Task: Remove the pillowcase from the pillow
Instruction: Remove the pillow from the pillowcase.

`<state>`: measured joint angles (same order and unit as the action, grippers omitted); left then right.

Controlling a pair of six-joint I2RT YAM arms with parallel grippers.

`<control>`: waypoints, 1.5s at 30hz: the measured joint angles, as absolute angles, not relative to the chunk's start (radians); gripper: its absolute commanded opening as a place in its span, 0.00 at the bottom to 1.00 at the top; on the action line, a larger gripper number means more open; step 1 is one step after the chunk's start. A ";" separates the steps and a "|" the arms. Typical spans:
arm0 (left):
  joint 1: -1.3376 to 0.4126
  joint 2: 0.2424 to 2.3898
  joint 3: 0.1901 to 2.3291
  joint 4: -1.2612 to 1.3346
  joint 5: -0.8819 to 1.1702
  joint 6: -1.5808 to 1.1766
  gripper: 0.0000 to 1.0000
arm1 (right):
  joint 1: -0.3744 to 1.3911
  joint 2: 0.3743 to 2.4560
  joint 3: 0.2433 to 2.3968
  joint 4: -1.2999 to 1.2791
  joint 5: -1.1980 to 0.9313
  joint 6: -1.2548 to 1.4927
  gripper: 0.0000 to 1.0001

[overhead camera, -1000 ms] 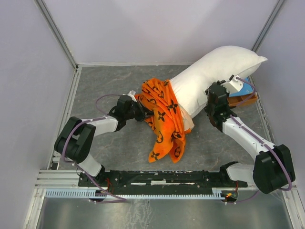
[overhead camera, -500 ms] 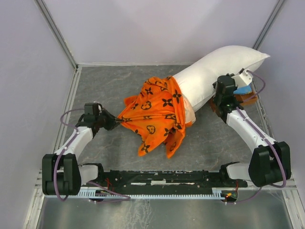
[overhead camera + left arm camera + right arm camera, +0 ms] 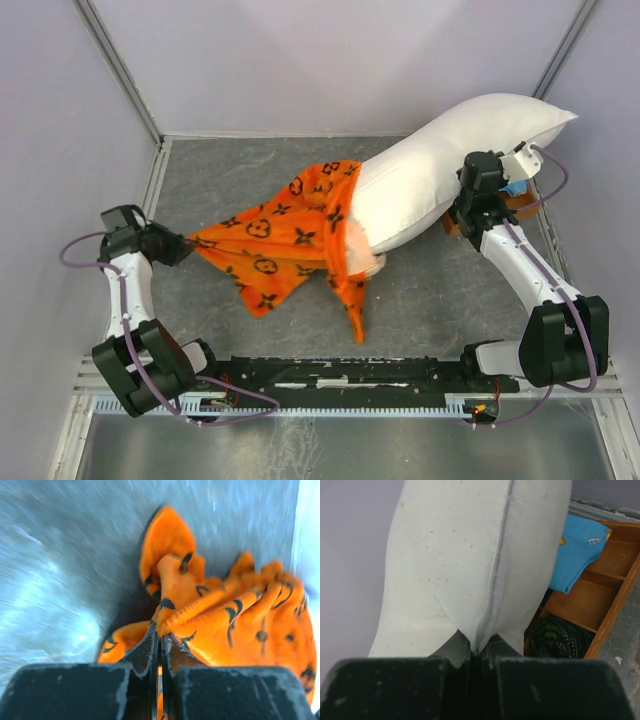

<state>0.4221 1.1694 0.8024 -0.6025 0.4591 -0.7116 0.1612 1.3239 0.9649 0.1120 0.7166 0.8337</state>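
My left gripper (image 3: 160,639) is clamped on a bunched corner of the pillowcase (image 3: 275,250) near the bench's (image 3: 430,300) left edge. The cloth lies spread across the bench, its right end wrapping the pillow's (image 3: 450,160) left end. My right gripper (image 3: 480,649) pinches the pillow's seam, beside a wooden tray (image 3: 605,580).

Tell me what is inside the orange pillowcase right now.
Only the lower end of the pillow sits in the open mouth of the pillowcase; the rest lies bare. How deep that end reaches is hidden by the orange fabric, as is anything else within.
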 measured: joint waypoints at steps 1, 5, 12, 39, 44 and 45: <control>0.467 1.169 0.836 -0.627 0.434 -0.702 0.03 | 0.157 1.324 0.965 0.113 0.720 0.834 0.01; 0.564 1.147 0.899 -0.648 0.331 -0.693 0.03 | 0.125 1.343 0.987 0.118 0.748 0.833 0.01; 0.596 1.070 0.877 -0.624 0.368 -0.660 0.88 | 0.111 1.394 1.038 0.128 0.726 0.832 0.01; -0.340 1.540 0.811 -0.207 0.026 -0.656 0.03 | 0.553 1.514 1.459 0.199 0.660 0.417 0.01; -0.393 1.540 0.783 -0.149 0.001 -0.676 0.03 | 0.551 1.533 1.676 0.150 0.557 0.343 0.01; -0.412 1.540 0.778 -0.133 0.001 -0.681 0.03 | 0.551 1.549 1.732 0.139 0.535 0.338 0.01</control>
